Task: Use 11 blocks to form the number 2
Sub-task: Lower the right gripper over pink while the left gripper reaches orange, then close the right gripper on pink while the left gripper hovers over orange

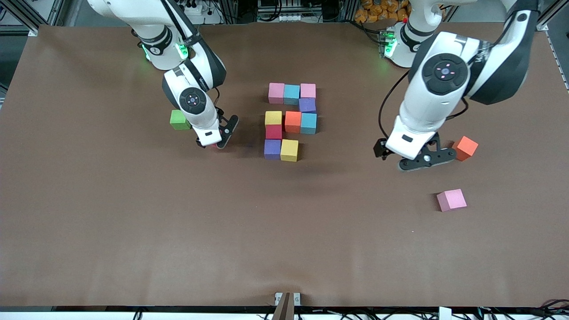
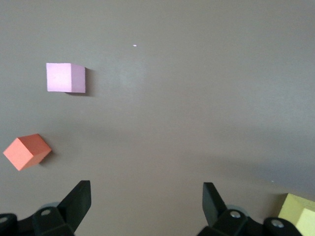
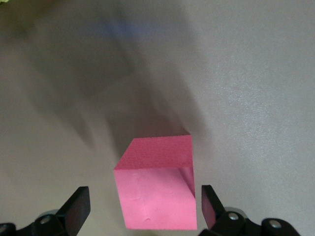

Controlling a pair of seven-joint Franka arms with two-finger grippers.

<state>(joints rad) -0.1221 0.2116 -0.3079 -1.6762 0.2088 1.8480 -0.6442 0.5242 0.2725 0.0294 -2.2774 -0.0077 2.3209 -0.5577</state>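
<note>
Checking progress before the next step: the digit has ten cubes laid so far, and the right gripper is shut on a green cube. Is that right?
Not quite. The number 2 does have ten cubes, but the right gripper is open, its fingers either side of a red cube on the table, as the right wrist view shows. The green cube sits untouched beside that arm.

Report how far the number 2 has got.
Done: ten blocks sit in the number 2, whose bottom row lacks its third cube beside the yellow one. In hand: the open right gripper straddles a red cube on the table. Left: grasp and place it. The open left gripper is moving.
</note>
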